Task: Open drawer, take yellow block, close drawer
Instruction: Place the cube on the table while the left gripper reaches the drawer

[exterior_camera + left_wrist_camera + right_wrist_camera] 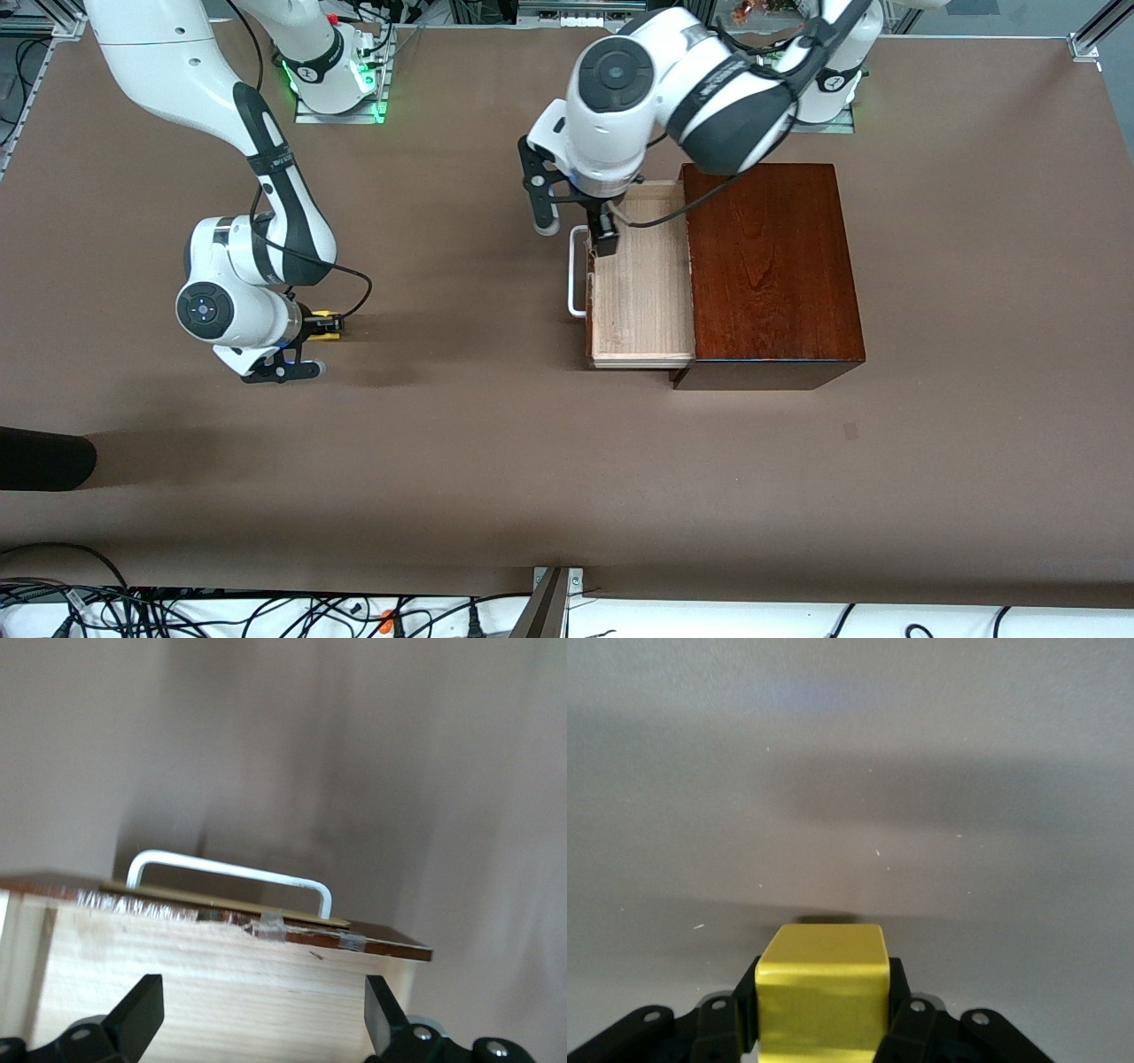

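Note:
The dark mahogany box (771, 266) stands toward the left arm's end of the table. Its drawer (642, 292) is pulled out, and the pale wood tray shows nothing in it. The white bar handle (576, 275) faces the right arm's end. My left gripper (582, 229) is open over the drawer's end farther from the front camera, just inside the drawer front. In the left wrist view its fingers (146, 1010) flank the drawer's inner front wall (221, 983), with the handle (230, 870) past it. My right gripper (330, 326) is shut on the yellow block (330, 315) (822, 988), low over the bare table.
A dark rounded object (44, 459) pokes in at the table's edge at the right arm's end, nearer to the front camera. Cables (177, 611) lie along the near edge. Brown tabletop (461, 425) stretches between the right gripper and the drawer.

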Tool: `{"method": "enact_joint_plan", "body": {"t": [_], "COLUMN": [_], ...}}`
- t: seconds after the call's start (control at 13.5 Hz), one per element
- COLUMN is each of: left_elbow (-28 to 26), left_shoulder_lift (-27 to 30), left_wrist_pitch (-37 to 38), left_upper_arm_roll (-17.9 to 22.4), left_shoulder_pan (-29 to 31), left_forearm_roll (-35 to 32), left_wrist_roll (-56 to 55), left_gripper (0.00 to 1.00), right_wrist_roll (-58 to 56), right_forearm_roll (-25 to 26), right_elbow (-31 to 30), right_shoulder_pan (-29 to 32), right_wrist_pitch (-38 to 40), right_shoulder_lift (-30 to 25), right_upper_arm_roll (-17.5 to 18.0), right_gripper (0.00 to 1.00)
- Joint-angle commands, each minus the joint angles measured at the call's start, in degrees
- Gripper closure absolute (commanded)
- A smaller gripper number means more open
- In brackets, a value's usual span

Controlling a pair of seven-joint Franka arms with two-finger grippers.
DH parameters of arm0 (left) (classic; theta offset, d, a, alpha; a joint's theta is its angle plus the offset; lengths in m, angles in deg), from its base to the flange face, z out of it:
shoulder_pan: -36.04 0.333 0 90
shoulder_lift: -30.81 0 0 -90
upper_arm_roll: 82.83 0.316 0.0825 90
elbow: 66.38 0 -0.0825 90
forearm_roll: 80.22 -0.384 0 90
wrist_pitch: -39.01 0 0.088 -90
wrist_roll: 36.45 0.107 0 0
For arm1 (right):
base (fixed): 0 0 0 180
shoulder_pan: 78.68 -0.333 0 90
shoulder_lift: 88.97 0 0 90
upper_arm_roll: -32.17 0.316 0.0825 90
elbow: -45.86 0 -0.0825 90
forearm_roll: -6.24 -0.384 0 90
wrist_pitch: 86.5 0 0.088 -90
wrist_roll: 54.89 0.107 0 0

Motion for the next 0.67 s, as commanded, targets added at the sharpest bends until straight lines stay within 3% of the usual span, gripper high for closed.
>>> {"method": "enact_joint_plan", "body": {"t": [0.0,0.15,0.59], "left_elbow": [2.5,2.5,2.5], "left_shoulder_lift": [-3.9,-6.5,-12.1], "left_wrist_pitch": [-2.1,-3.6,-5.8], "left_upper_arm_roll": [0.3,0.3,0.5], "left_shoulder_pan": [-3.6,-5.7,-7.1], "left_forearm_roll": [-3.1,-5.5,-11.1], "left_wrist_roll": [9.6,11.9,11.3], "left_gripper": [0.0,0.0,0.0], "right_wrist_roll": [-1.6,-1.6,-1.1], "right_forearm_roll": [-0.8,-0.8,-0.8], "right_elbow": [-2.3,-1.8,2.4], "right_shoulder_pan": [0.5,0.4,0.5], "right_wrist_pitch": [-0.8,-0.3,7.5], "right_shoulder_lift": [-2.4,-2.8,-9.6], "right_upper_arm_roll": [0.4,0.4,-0.9], "right_gripper": [0.29,0.01,0.0]}}
